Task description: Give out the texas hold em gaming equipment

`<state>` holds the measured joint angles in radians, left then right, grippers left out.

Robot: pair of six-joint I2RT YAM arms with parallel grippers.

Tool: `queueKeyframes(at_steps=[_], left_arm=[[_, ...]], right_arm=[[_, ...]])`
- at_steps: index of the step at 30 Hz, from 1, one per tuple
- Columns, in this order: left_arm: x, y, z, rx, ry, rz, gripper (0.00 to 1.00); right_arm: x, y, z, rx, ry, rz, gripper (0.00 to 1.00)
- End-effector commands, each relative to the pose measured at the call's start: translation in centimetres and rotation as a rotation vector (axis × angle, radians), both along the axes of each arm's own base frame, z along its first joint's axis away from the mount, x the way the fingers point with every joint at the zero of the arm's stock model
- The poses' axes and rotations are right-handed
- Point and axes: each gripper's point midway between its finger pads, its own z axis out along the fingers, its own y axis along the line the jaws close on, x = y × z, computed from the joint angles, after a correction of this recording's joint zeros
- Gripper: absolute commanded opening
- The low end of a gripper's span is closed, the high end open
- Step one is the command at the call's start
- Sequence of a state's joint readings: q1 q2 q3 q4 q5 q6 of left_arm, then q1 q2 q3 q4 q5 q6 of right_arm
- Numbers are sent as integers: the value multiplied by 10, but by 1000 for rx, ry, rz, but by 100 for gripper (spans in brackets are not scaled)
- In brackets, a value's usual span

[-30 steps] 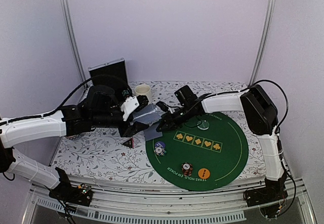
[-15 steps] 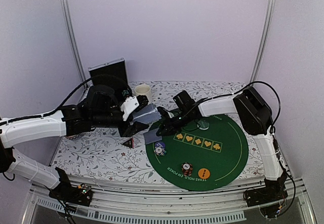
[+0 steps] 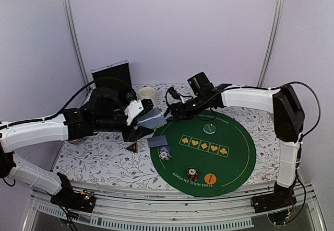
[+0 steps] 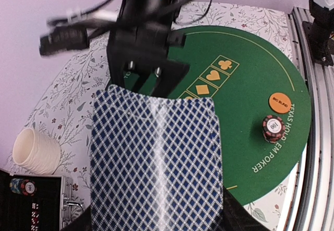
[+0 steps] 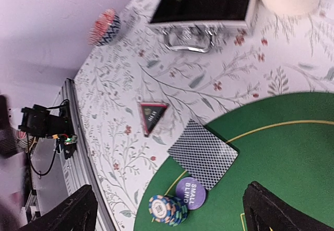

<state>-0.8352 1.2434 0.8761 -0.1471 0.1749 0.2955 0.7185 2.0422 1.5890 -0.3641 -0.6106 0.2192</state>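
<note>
The left end effector point(image 3: 145, 120) is closed on the deck of cards point(image 4: 154, 163), above the bench point(image 3: 99, 158) beside the green mat point(image 3: 237, 152); the right end effector point(image 3: 172, 109) is wide open and holds nothing; a single card point(image 5: 202, 154) lies on the mat's left edge, near the blue-white chip stack point(image 5: 167, 210).

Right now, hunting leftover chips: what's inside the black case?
One chip stack and small red pieces show in the case; from above the left arm covers its tray, so the rest is unclear.
</note>
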Motion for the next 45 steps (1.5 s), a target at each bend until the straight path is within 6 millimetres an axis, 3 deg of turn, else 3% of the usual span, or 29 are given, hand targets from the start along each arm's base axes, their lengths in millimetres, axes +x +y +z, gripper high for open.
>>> queueKeyframes(at_steps=[1,5,8,11,15,21,24,30,37,45], left_arm=[[1,2,7,-17,-25,-12,57],[0,1,8,-19,-25,-20,57],[0,1,7,-18,-24,-21,57],[-1,0,9,-24,-22,-26,57],[-4,-1,11,-35,-22,-37,57],[-3,0,11,-31,-24,-31,57],[-3,0,12,-33,-26,-31,56],[-3,0,11,-32,-29,-32,55],[-3,0,9,-28,-25,-33,54],[-2,0,9,-27,-24,-32,54]], right_arm=[[-25,-15,91,172,-214,70,99],[-55,-17,131,334,-272,131,99],[-71,-1,144,412,-279,165,99],[-61,21,128,350,-250,104,99],[-46,32,106,296,-224,62,99],[-56,50,90,266,-210,129,99],[-52,46,84,225,-220,101,97],[-42,26,76,151,-238,55,84],[-42,15,87,125,-267,40,77],[-48,9,96,118,-272,51,57]])
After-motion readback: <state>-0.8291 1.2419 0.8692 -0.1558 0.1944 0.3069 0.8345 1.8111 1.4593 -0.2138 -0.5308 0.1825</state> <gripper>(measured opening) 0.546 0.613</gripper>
